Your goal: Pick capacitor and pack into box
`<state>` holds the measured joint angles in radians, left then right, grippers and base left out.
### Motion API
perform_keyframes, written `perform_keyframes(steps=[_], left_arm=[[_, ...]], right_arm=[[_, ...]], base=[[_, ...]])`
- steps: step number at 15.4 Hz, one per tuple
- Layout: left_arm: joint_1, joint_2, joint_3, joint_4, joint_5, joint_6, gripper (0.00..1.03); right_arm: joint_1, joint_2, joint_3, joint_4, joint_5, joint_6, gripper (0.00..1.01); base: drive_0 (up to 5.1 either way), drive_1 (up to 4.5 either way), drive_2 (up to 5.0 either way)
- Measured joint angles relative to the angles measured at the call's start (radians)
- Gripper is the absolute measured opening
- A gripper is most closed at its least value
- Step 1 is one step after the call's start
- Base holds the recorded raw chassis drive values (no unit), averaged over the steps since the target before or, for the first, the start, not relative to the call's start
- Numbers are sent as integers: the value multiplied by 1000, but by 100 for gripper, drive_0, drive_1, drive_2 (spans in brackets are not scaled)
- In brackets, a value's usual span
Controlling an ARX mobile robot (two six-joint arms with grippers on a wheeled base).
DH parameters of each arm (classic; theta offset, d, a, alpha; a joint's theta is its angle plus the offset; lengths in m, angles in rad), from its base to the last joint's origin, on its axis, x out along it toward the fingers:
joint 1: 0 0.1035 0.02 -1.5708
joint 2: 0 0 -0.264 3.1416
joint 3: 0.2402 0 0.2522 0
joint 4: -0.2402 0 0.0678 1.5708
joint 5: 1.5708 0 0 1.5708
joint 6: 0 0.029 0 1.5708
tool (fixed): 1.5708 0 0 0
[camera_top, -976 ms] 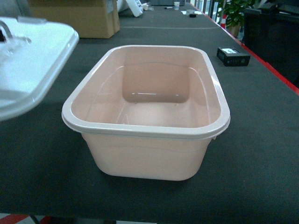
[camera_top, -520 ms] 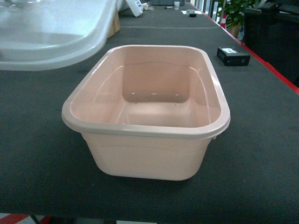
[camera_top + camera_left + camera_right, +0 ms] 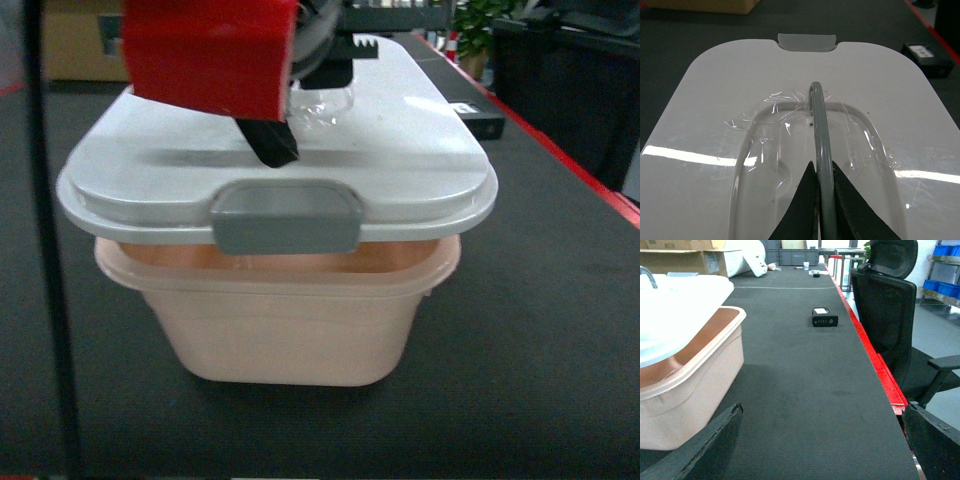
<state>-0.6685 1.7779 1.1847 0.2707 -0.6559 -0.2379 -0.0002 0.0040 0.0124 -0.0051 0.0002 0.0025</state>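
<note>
Nearest my head camera sat the box (image 3: pixel 290 330), a pale pink tub on the dark ribbed table (image 3: pixel 540 350). Its white lid (image 3: pixel 400 150) hung just above the rim, not seated — a strip of pink interior showed beneath it, and the grey latch clip (image 3: pixel 287 217) faced me, unfastened. My left gripper (image 3: pixel 823 187) was clamped on the lid's thin grey handle (image 3: pixel 819 125), black fingers pinching it from both sides; loose clear film (image 3: pixel 790 112) lay crinkled around the handle recess. My right gripper (image 3: pixel 820 450) stood well off to the side of the tub with its fingers spread wide, holding nothing.

I saw no capacitor anywhere, and the lid hid the inside of the tub, so I could not tell whether anything was packed.

My worry was the lid landing skewed: held by one narrow handle, it could tip or swing and catch a corner on the rim, or slip in the fingers and drop, nudging the light tub across the mat.

Further along the table lay a small black device (image 3: pixel 824 317). A red strip (image 3: pixel 875 355) edged the table's right side, with a black office chair (image 3: pixel 890 300) beside it. Beyond stood a brown cardboard carton (image 3: pixel 685 260), and blue bins (image 3: pixel 944 285) at far right.
</note>
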Motion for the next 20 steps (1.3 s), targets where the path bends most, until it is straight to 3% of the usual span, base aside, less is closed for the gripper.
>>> perform_keyframes(steps=[2, 6, 11, 20], left_arm=[[10, 39, 1, -21, 14, -19, 2], [23, 64, 1, -25, 94, -21, 2], [66, 61, -24, -13, 133, -14, 2], [68, 87, -10, 26, 205, 48, 2]], right_arm=[[0, 0, 0, 0, 0, 0, 98], [0, 0, 0, 0, 0, 0, 98], [0, 0, 0, 0, 0, 0, 98], [0, 0, 0, 0, 0, 0, 98]], base=[[0, 0, 0], [0, 0, 0], [0, 0, 0], [0, 0, 0]])
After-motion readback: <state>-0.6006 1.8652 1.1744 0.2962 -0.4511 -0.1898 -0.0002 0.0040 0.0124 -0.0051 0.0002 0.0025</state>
